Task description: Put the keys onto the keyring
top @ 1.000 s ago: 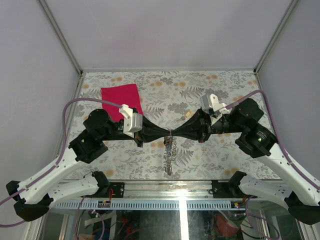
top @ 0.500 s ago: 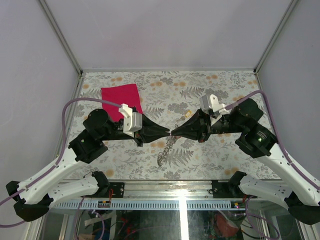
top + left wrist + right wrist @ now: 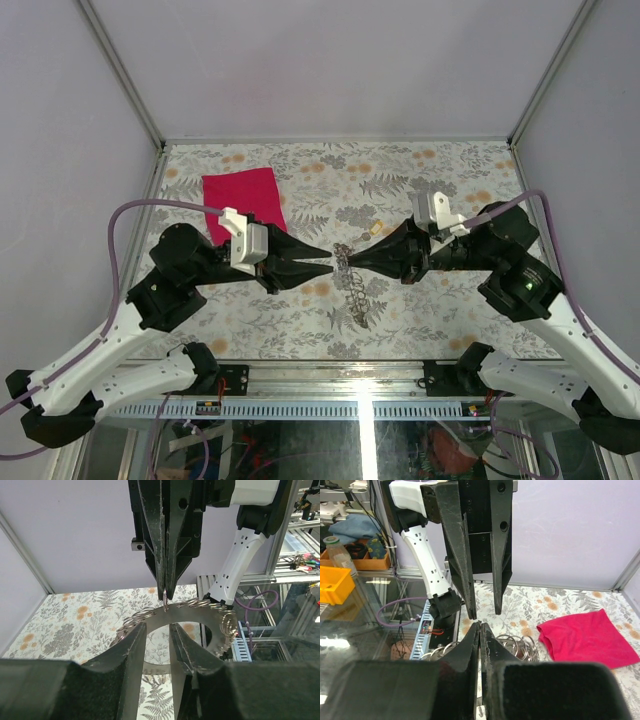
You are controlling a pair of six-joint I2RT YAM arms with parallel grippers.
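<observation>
Right pincer [image 3: 347,258] is clamping shut on one loop of the keyring [image 3: 356,292]. It is holding the ring up over the middle of the surface, midway between the left and right edges, and the string of linked silvery loops is drooping toward the near edge. Left pincer [image 3: 328,262] is facing it tip to tip, its fingers standing slightly apart with nothing between them. By my judgement, the left one is going to need a square, gentle bite on a loop just beside the right's hold, so the thin wire is neither slipping nor twisting. A small key with a yellow tag is showing on the surface, just beyond the loops. Farther off, the red cloth [image 3: 243,200] is lying toward the far left corner.
</observation>
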